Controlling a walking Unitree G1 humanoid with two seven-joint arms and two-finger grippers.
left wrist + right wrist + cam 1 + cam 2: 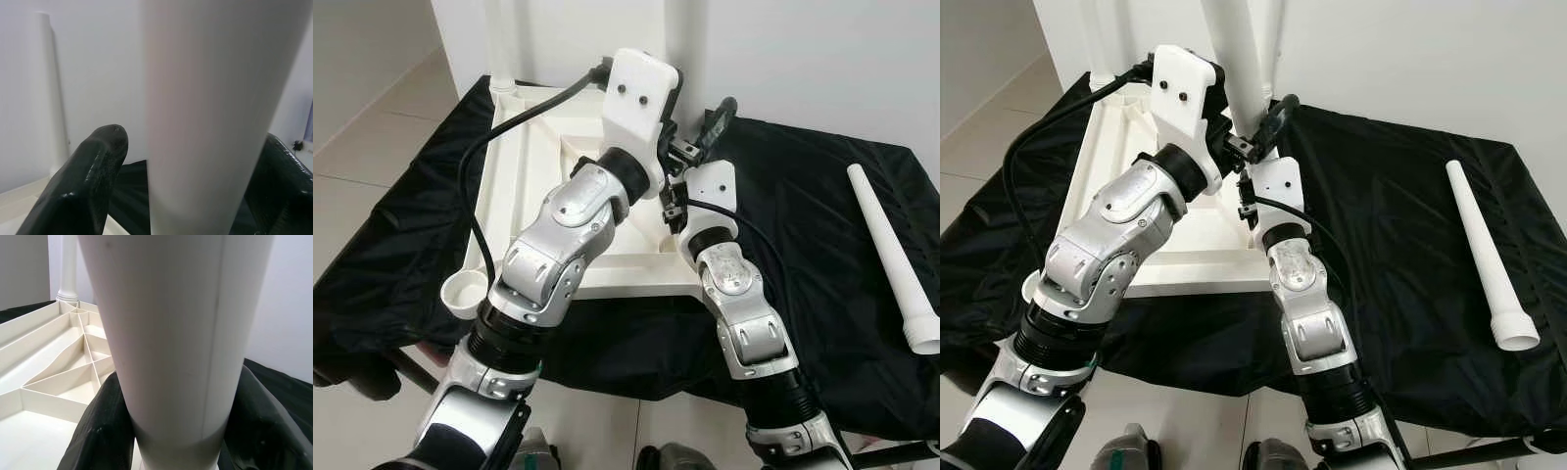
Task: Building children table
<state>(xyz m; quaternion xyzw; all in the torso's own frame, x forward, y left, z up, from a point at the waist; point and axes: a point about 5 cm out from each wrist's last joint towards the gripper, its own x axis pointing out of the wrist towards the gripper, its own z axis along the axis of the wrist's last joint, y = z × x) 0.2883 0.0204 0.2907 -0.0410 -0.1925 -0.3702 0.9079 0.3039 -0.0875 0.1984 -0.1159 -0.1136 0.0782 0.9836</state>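
The white table top (1107, 147) lies upside down on a black cloth, its ribbed underside up. A white table leg (1239, 59) stands upright at its far right corner. My left gripper (1237, 147) reaches to another leg, in front of that one, from the left; in the left wrist view its fingers (93, 171) flank the leg (210, 122), with a gap on one side. My right gripper (1263, 127) is shut on the same leg low down, and its black fingers (102, 431) press both sides of the leg (171, 333).
A third leg (499, 49) stands at the table top's far left corner. A round socket (465, 294) sits at the near left corner. A loose leg (1489, 259) lies on the black cloth (1391, 225) to the right. A white wall rises behind.
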